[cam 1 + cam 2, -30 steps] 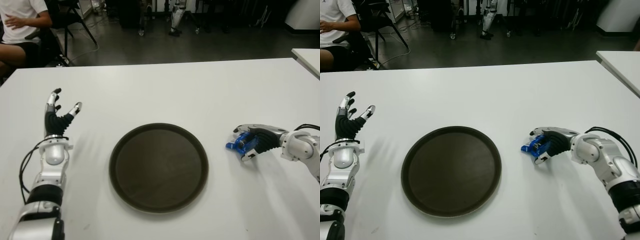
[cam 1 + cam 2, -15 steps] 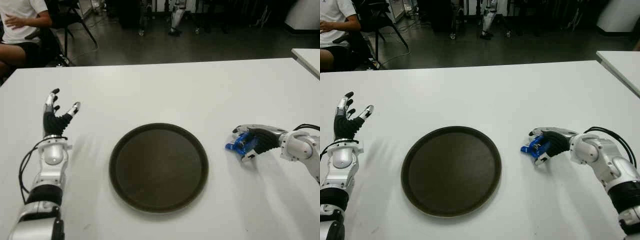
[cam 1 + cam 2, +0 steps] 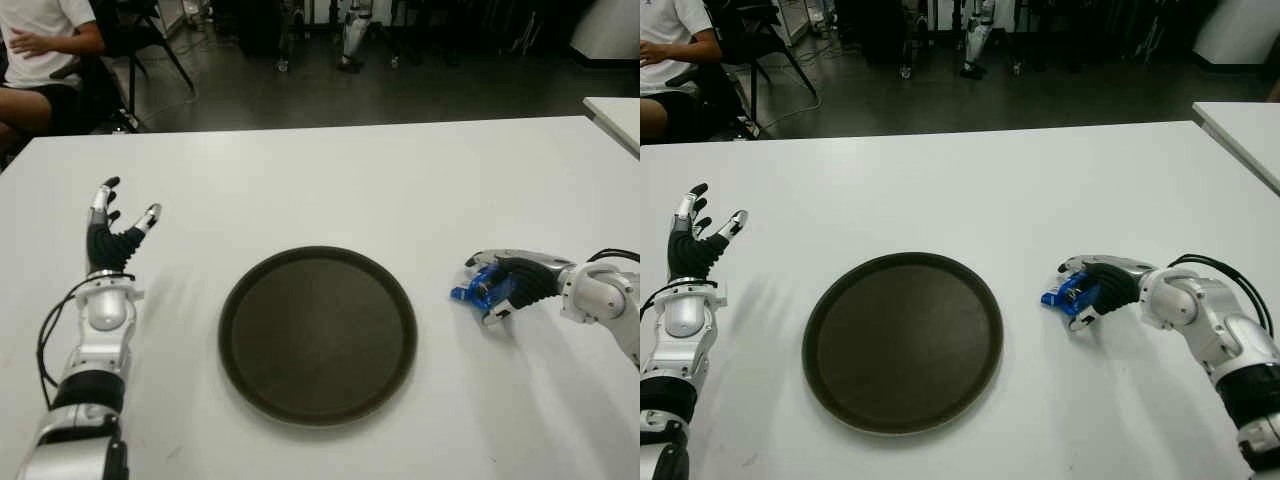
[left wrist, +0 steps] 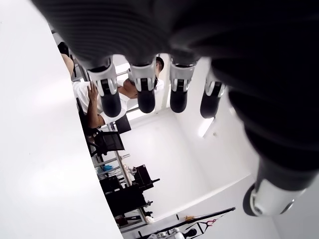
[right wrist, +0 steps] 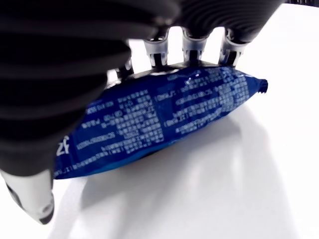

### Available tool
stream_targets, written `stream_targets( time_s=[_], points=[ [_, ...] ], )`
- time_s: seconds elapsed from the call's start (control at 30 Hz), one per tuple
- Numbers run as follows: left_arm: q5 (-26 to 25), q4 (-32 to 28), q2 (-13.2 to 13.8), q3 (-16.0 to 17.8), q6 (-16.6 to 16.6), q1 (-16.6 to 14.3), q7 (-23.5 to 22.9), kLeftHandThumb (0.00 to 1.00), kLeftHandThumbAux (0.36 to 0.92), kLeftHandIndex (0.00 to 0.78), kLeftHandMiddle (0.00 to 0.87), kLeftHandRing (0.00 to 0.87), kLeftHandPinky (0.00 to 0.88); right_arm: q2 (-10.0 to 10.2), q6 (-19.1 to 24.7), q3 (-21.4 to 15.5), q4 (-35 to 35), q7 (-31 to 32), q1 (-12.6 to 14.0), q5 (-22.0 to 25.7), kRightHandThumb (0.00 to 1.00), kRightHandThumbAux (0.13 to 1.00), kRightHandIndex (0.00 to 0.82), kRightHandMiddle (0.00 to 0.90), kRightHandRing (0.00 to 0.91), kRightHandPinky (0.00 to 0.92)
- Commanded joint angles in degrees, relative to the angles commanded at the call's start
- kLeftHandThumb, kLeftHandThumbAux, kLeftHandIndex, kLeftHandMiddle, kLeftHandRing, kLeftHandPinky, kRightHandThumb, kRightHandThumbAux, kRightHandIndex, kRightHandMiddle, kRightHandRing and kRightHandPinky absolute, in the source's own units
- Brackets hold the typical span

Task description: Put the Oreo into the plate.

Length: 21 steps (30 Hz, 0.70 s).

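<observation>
White table [image 3: 330, 180] is filling most of the scene, with a dark floor and chair legs being seen beyond its far edge and a seated person [image 3: 40, 50] being glimpsed at the far left corner. A round dark plate [image 3: 317, 335] is being shown near the middle of the table, with nothing lying in it. To the right of the plate and apart from it, the blue Oreo packet [image 5: 159, 119] is not yet being gripped by the right hand [image 3: 505, 280], whose fingers [image 5: 192, 47] are being curled over its top while the thumb is being held clear of its side. The left hand [image 3: 110, 235] is being held to the left of the plate, fingers spread and nothing being held.
</observation>
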Motion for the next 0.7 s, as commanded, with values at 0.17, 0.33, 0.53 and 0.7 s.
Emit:
stream_targets(
  time_s=[0.17,0.33,0.53,0.7],
  points=[
    [0.0,-0.2,0.0,0.1,0.4,0.1,0.0,0.0,0.614,0.0,0.0,0.018,0.047,-0.3,0.1,-0.3,-0.1,0.0,0.3,0.1,0.0,0.648,0.0,0.0,0.0,0.0],
    [0.2,-0.6,0.0,0.1,0.6,0.2,0.1,0.0,0.605,0.0,0.0,0.011,0.035,-0.4,1.2,-0.1,-0.4,0.0,0.4,-0.6,0.0,0.657,0.0,0.0,0.0,0.0],
    [0.6,-0.8,0.1,-0.1,0.4,0.3,0.4,0.0,0.595,0.0,0.0,0.008,0.033,-0.8,1.9,-0.2,-1.1,0.2,0.8,-0.6,0.0,0.663,0.0,0.0,0.0,0.0],
    [1.0,-0.7,0.2,-0.2,0.4,0.3,0.7,0.0,0.601,0.0,0.0,0.007,0.035,-1.0,1.8,-0.4,-1.3,0.4,0.9,-0.2,0.0,0.666,0.0,0.0,0.0,0.0]
  ],
)
